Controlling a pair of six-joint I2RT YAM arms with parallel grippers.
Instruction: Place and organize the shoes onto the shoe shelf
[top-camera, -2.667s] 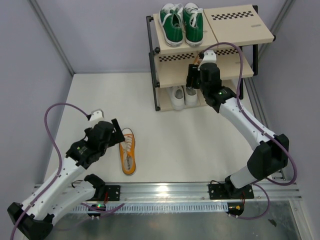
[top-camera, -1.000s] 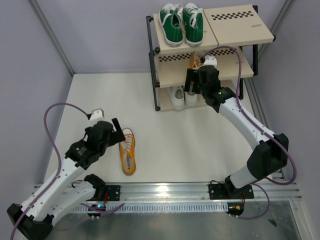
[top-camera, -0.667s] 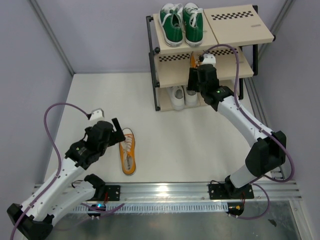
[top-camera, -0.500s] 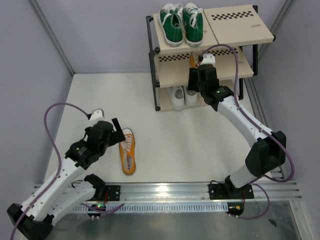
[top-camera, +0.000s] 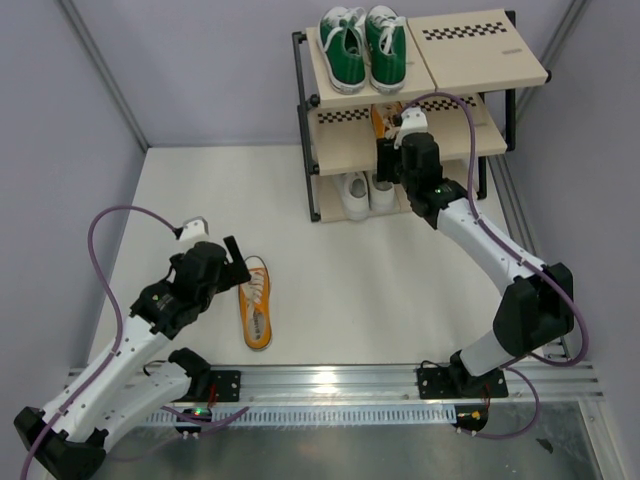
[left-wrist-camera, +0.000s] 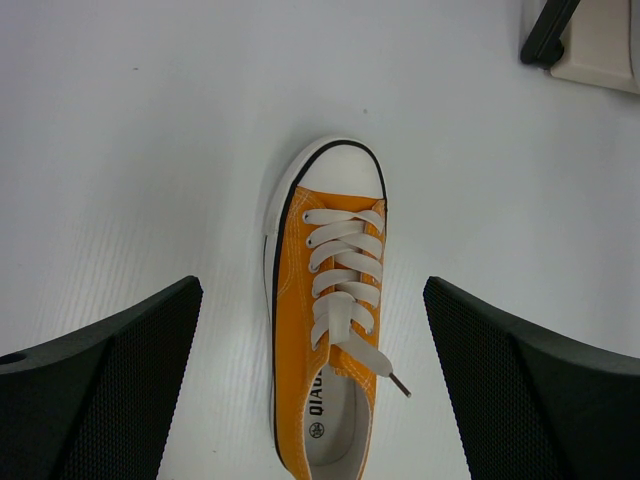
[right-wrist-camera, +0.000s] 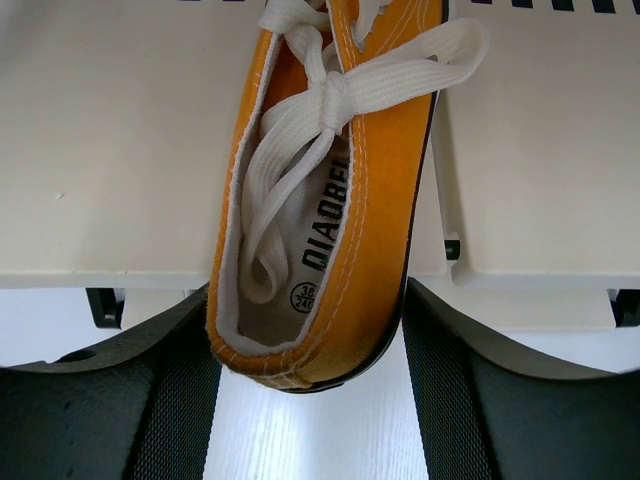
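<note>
The shoe shelf (top-camera: 480, 55) stands at the back right. A green pair (top-camera: 365, 45) sits on its top board and a white pair (top-camera: 358, 192) on the bottom tier. My right gripper (top-camera: 388, 160) is shut on the heel of an orange shoe (right-wrist-camera: 340, 200), tilted on its side, toe in over the middle board (right-wrist-camera: 110, 150); the heel overhangs the front edge. In the top view that shoe (top-camera: 381, 120) is mostly hidden. The other orange shoe (top-camera: 256, 302) lies on the floor, toe away. My left gripper (left-wrist-camera: 312, 330) is open, hovering above it.
The right half of the top board holds nothing. The shelf's black frame post (top-camera: 299, 90) is at its left front. Grey walls (top-camera: 60, 120) close in left and right. A metal rail (top-camera: 330, 378) runs along the near edge by the arm bases.
My right gripper has barely moved, still holding the orange shoe over the middle board. The left arm and the floor shoe have not moved.
</note>
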